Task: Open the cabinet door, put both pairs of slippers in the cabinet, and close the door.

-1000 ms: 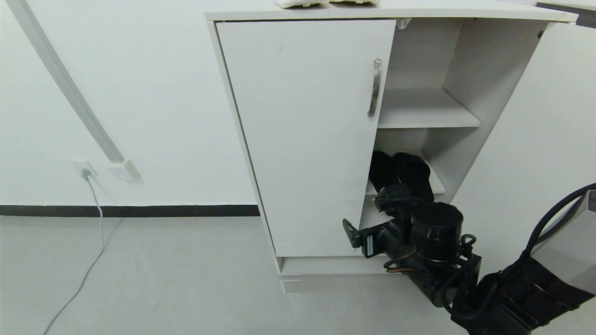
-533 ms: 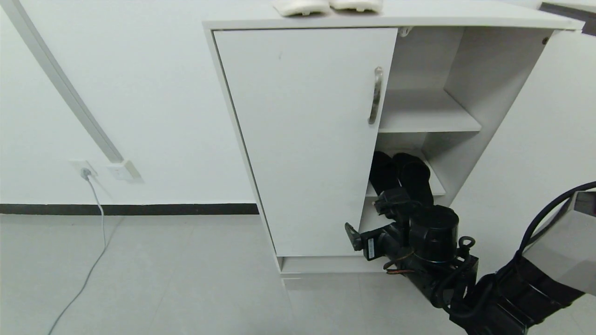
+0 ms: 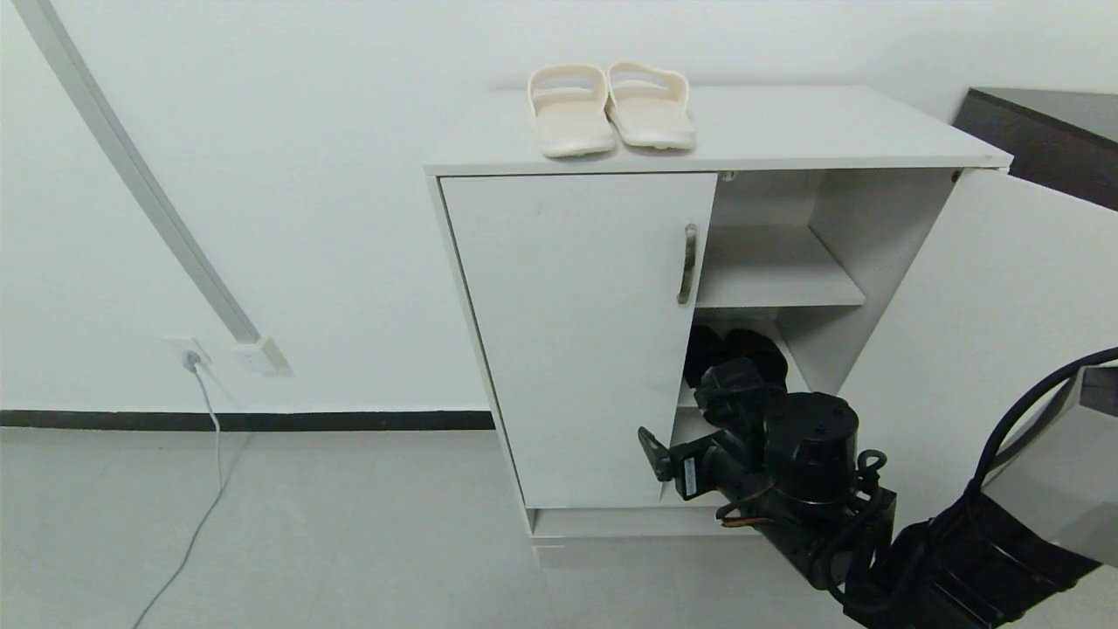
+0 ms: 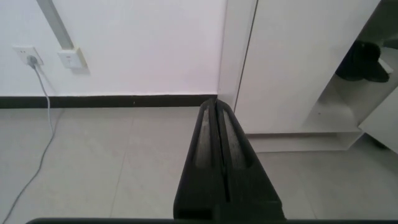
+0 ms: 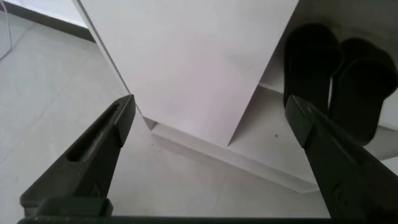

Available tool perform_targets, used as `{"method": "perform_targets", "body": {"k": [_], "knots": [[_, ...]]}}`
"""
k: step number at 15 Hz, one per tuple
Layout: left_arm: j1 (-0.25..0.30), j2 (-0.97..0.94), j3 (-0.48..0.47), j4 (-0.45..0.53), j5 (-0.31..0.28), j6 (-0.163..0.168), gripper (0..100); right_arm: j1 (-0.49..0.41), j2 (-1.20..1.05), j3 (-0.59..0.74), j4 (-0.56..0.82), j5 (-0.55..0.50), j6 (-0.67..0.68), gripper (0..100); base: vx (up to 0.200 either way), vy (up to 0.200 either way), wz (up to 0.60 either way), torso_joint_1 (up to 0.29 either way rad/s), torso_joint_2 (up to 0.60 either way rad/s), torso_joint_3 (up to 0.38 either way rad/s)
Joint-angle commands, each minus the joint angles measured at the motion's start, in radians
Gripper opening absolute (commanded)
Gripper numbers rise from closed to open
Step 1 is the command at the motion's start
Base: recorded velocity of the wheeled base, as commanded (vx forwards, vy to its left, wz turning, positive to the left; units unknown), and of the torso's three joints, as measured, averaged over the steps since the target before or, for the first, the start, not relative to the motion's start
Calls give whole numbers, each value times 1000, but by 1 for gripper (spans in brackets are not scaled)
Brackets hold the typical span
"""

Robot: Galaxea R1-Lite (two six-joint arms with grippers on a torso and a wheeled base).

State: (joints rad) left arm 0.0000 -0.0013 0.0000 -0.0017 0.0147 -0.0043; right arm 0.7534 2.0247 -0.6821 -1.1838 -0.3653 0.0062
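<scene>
Bright, even indoor light, soft shadows.
White wall (image 3: 262, 175) and cabinet (image 3: 576, 349) are flatly lit; its open compartment (image 3: 838, 227) is greyer inside, the black slippers (image 3: 760, 348) there sunk in shade; the cream slippers (image 3: 611, 109) on top cast a faint shadow.

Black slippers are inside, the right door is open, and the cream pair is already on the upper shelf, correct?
Not quite. The cream slippers lie on top of the cabinet, not on the upper shelf; the head view shows it. The black slippers are inside and the right door is open.
</scene>
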Motion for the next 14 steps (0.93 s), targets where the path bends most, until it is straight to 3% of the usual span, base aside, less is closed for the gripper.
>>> {"method": "perform_targets", "body": {"k": [1,14], "knots": [[0,1,0,0,1,0,0,9,-3,4,-2,0,0,100,0,0,0,149,-466,-330],[0,1,0,0,-4,7,0,44,-29,46,0,54,6,100,0,0,0,191,-507,-310]]}}
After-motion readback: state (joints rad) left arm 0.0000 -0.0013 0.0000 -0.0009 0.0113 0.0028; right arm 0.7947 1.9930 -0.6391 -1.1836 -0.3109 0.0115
